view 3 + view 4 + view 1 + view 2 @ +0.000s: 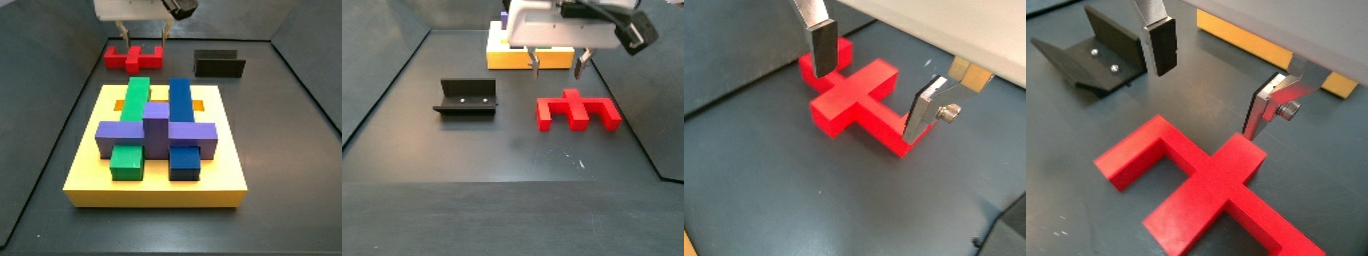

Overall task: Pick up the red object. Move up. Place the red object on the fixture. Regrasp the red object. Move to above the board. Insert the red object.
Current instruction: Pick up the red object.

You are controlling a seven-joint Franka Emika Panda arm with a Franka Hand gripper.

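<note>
The red object (576,110) lies flat on the dark floor, an E-shaped block with three prongs; it also shows in a side view (134,60) and in both wrist views (851,100) (1200,190). My gripper (560,68) hangs open a little above it, with nothing between the fingers (824,45). In a wrist view the gripper (871,98) stands with one finger on each side of the block, not touching it. The black fixture (466,98) stands apart from the block, and the yellow board (160,180) carries green, blue and purple blocks.
The enclosure's dark walls rise along the floor's edges (396,70). The board's yellow edge (1253,45) lies just beyond the fingers, and the fixture (1093,55) stands close beside them. A dark grey wall (951,25) is behind.
</note>
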